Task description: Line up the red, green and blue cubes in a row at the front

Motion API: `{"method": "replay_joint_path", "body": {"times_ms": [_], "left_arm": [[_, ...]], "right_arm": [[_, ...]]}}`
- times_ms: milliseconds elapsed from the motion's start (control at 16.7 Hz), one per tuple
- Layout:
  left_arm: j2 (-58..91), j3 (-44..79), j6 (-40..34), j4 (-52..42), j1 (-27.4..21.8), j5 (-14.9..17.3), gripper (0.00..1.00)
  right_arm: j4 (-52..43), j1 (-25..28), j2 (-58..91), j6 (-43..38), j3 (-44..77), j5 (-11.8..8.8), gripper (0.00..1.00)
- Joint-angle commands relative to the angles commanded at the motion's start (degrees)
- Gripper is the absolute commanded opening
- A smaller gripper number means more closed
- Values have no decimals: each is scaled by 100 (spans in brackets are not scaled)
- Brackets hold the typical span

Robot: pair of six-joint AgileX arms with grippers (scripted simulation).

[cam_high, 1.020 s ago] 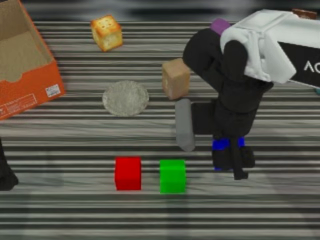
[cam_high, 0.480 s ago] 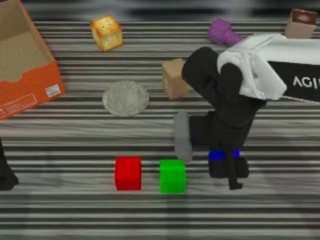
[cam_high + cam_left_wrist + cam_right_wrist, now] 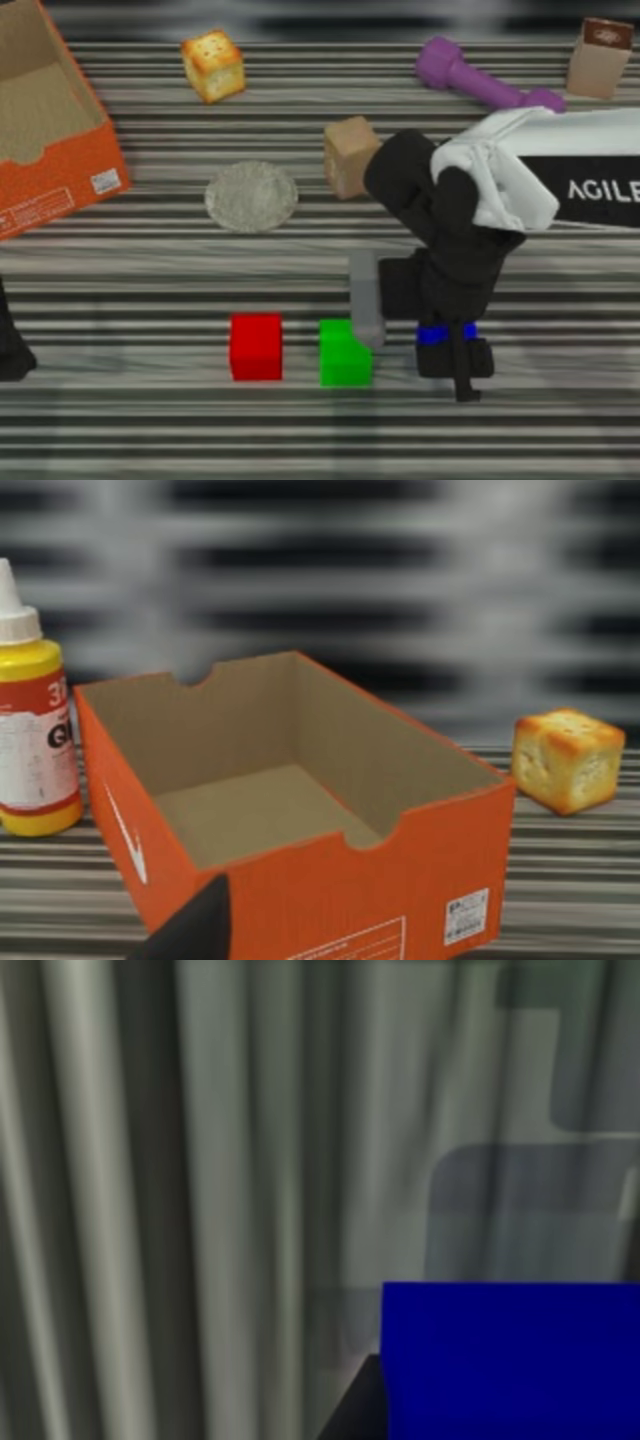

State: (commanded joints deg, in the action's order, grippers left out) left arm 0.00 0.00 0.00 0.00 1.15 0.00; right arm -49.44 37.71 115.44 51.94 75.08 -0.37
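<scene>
The red cube (image 3: pixel 256 346) and the green cube (image 3: pixel 344 358) sit side by side near the table's front, a small gap between them. My right gripper (image 3: pixel 450 352) hangs just right of the green cube, shut on the blue cube (image 3: pixel 445 334), of which only a thin blue band shows under the black wrist. In the right wrist view the blue cube (image 3: pixel 510 1360) fills the lower corner, with one dark finger (image 3: pixel 355 1410) against its side, above the striped table. My left arm (image 3: pixel 12 350) stays parked at the left edge.
An open orange shoebox (image 3: pixel 70 195) lies at the back left, with a yellow bottle (image 3: pixel 30 710) beside it. A toast-patterned cube (image 3: pixel 213 65), a round silver disc (image 3: pixel 251 197), a tan block (image 3: pixel 350 155), a purple dumbbell (image 3: pixel 480 82) and a brown box (image 3: pixel 598 55) stand farther back.
My right arm has moved toward the table's front with the blue cube in it, drawing level with the green cube. The purple dumbbell behind it has come into view.
</scene>
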Motion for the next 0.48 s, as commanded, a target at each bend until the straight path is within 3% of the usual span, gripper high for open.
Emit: {"method": "replay_joint_path", "body": {"times_ms": [480], "left_arm": [[0,0,0,0,0,0,100]], "right_arm": [[0,0,0,0,0,0,60]]}}
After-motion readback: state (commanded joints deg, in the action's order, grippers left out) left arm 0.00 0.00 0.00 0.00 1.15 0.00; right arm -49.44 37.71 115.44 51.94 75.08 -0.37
